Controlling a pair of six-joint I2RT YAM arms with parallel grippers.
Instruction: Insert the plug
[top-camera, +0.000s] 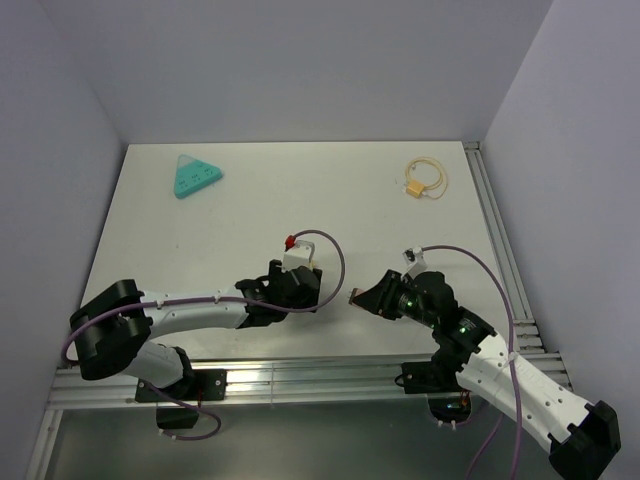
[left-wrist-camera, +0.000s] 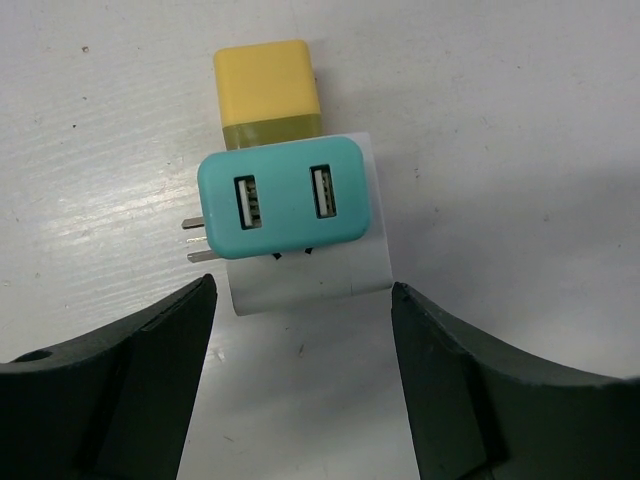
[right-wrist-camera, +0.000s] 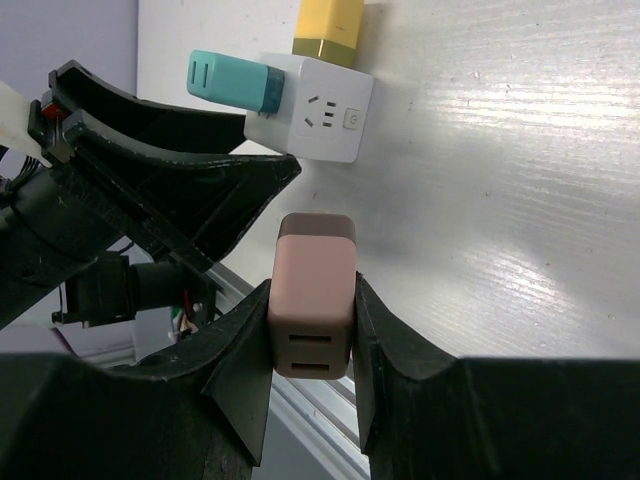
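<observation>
Pink plug, darker band at its far end, clamped between the right gripper fingers near the table front edge.
Right arm lies low, pointing at the white socket cube, close but apart; left gripper hovers over the cube, fingers spread wide.

**A:** What have you got?

**B:** My right gripper is clamped on the pink plug, a finger on each flank. Its two-slotted end faces my camera and its darker cap points away.

**A:** And ahead of it?

**B:** The white socket cube lies on the table, just beyond the plug and apart from it. A teal plug sticks out toward the left gripper. A yellow plug sits in the side away from me. The face turned my way shows socket holes and a small button.

**A:** Does the left gripper touch the cube?

**B:** One black finger reaches right beside its corner; contact I cannot tell.
</observation>
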